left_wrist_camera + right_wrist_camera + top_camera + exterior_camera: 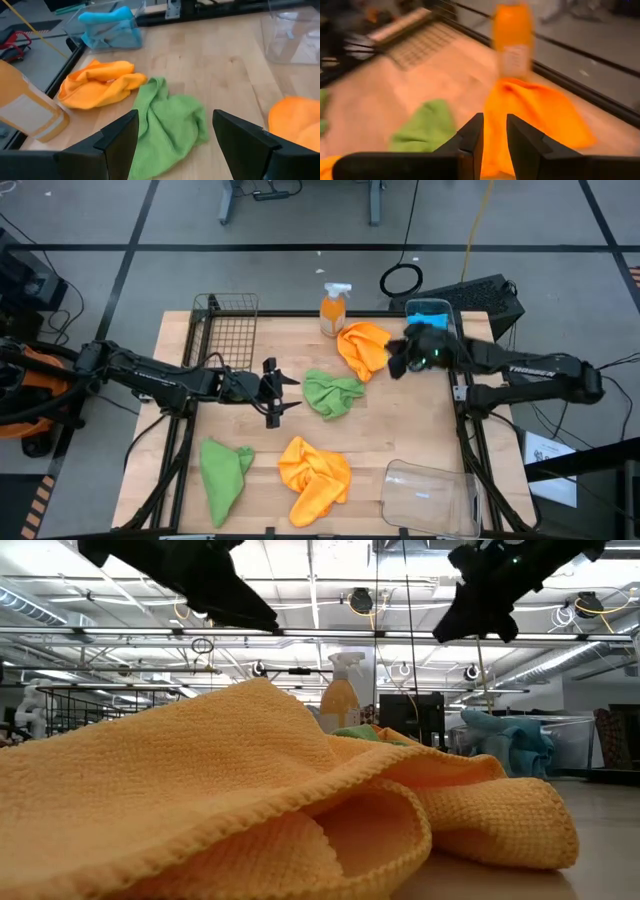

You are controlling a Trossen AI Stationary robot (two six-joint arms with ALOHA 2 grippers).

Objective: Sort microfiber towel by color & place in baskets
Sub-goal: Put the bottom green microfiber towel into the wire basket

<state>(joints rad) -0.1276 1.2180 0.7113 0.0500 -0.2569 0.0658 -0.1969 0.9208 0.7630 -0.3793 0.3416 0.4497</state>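
Green cloths: one crumpled at mid-counter (333, 393), just ahead of the left tool; a second (226, 472) near the front left edge.
Orange cloths: one (362, 348) lies at the foot of the spray bottle, beside the right tool; another (314, 475) sits bunched at the front centre and fills most of the low view.
Blue cloth: a bright blue one (430, 310) lies inside the clear bin at the back right; whether more than one is in there cannot be told.
Baskets: black wire basket (225, 330) at the back left corner; clear bin (447, 313) at the back right, partly covered by the right arm; a second clear bin (428, 498) at the front right corner.
Left tool: (282, 392) hangs just left of the mid-counter green cloth, fingers spread wide, holding nothing.
Right tool: (396, 363) sits at the right edge of the back orange cloth, fingers close together with a narrow gap, nothing seen between them.
Counter: pale wood boards (420, 420) on a dark metal frame.
Room: grey floor marked with dark tape lines; in the low view, a ceiling of beams and strip lights.
Writing: white lettering on the right arm (530, 369), too small to read surely.
Other things: orange spray bottle with a white trigger (334, 308) at the back centre; a large black slab-like object and a coiled cable (402, 280) on the floor behind the counter.
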